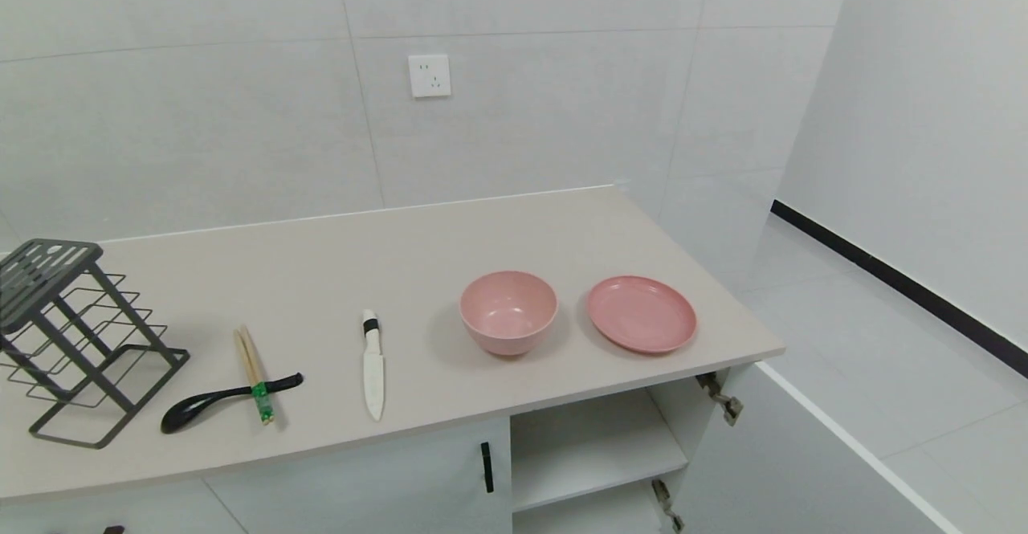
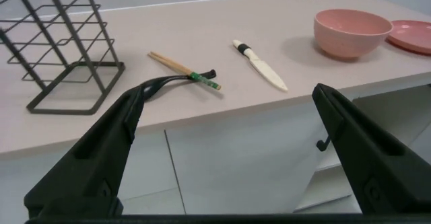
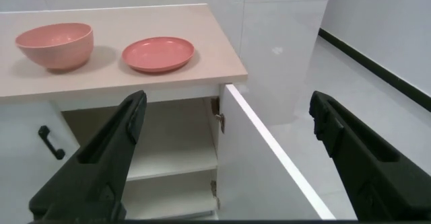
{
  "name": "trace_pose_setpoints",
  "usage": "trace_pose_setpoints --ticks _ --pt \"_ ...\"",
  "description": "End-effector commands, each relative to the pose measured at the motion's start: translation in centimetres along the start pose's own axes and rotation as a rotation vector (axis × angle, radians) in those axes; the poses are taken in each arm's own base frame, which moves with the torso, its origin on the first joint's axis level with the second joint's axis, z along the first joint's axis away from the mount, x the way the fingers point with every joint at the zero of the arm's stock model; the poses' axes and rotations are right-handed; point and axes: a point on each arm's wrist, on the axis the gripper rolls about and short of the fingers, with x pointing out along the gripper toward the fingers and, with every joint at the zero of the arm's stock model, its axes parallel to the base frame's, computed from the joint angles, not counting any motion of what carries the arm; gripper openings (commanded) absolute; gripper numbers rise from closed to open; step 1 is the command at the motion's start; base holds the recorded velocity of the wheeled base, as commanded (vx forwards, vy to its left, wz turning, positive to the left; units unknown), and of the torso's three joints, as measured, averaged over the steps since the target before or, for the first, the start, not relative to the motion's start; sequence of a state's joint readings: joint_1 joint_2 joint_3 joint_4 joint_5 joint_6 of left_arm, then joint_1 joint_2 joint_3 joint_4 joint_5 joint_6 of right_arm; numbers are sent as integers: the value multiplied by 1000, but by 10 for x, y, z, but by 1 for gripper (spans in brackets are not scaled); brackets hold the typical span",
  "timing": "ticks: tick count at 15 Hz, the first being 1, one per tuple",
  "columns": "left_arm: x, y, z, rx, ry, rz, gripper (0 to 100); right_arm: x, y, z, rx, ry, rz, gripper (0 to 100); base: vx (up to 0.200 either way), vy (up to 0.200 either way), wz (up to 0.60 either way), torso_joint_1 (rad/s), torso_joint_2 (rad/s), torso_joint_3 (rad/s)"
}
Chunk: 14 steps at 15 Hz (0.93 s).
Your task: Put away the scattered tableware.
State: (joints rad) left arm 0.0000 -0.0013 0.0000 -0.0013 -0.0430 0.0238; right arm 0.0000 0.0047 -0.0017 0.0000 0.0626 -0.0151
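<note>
Now: tableware scattered, both jaws empty

Along the desk point(image 1: 337, 261) we are seeing six things lying in a row. A wire rack point(image 1: 72, 333) is standing at our far left. Just beside it a black spoon point(image 1: 217, 400) is lying, its handle crossing a pair of chopsticks point(image 1: 251, 367). A white knife point(image 1: 373, 369) is lying to their right, apart from both. Further right a pink bowl point(image 1: 507, 311) is sitting upright, with a pink plate point(image 1: 641, 313) just beside it, near the desk's right end. Below the plate a cabinet door point(image 3: 246, 163) is standing open, showing a shelf point(image 1: 590, 446). Our left jaws are standing wide apart, holding nothing, in front of the desk and facing the spoon. Our right jaws are likewise gaping, empty, facing the open cabinet.
</note>
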Motion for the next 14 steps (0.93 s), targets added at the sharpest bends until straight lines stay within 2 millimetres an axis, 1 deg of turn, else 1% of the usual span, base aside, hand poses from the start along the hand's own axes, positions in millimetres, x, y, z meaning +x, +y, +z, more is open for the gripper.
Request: trace_pose_setpoints --ticks 1,6,7,13,14 --pt "0 0 0 1 1 0 100 0 0 0 -2 2 0 100 200 0 0 7 2 -2" --pt "0 0 0 -1 1 0 100 0 0 0 -2 2 0 100 0 0 0 0 0 0" --pt "0 0 0 -1 1 0 100 0 0 0 -2 2 -1 100 0 0 0 110 -251 -134" --pt "0 0 0 -1 1 0 100 0 0 0 -5 2 0 100 0 0 0 220 -430 -211" --pt "0 0 0 -1 1 0 100 0 0 0 -3 2 0 100 200 0 0 124 -237 -124"
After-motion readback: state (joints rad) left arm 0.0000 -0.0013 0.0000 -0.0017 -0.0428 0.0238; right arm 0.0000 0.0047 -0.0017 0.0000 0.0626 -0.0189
